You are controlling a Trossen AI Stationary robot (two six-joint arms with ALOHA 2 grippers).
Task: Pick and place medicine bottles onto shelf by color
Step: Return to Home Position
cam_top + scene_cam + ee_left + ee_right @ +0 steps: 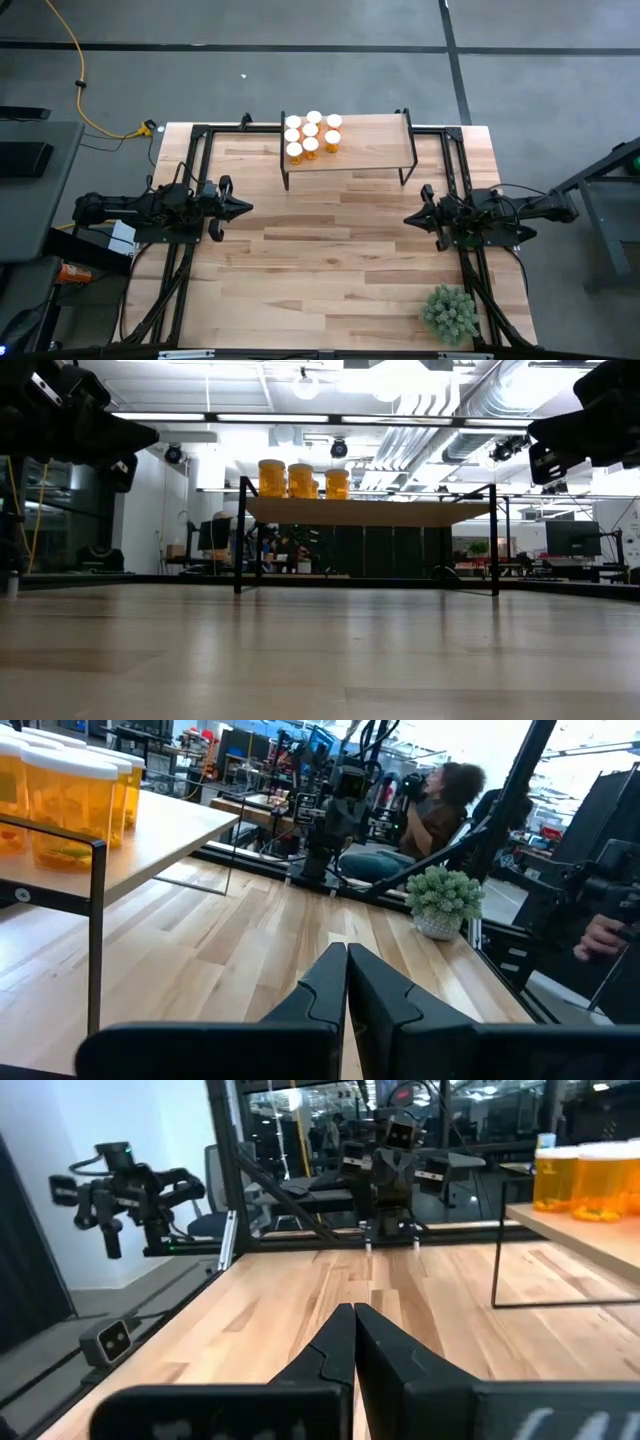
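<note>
Several orange medicine bottles (311, 134) with white caps stand upright in a cluster on the left end of the shelf (370, 145), a light-wood board on thin black legs at the table's far middle. They also show in the low view (300, 480) and the left wrist view (60, 795). My left gripper (246, 208) hovers shut at the table's left side, pointing right. My right gripper (408, 217) hovers shut at the right side, pointing left. Neither holds anything.
A small green bushy plant (450, 313) in a white pot stands at the table's near right corner. Black frame rails (190, 180) run along both sides of the table. A person (445, 805) sits beyond the table's right edge.
</note>
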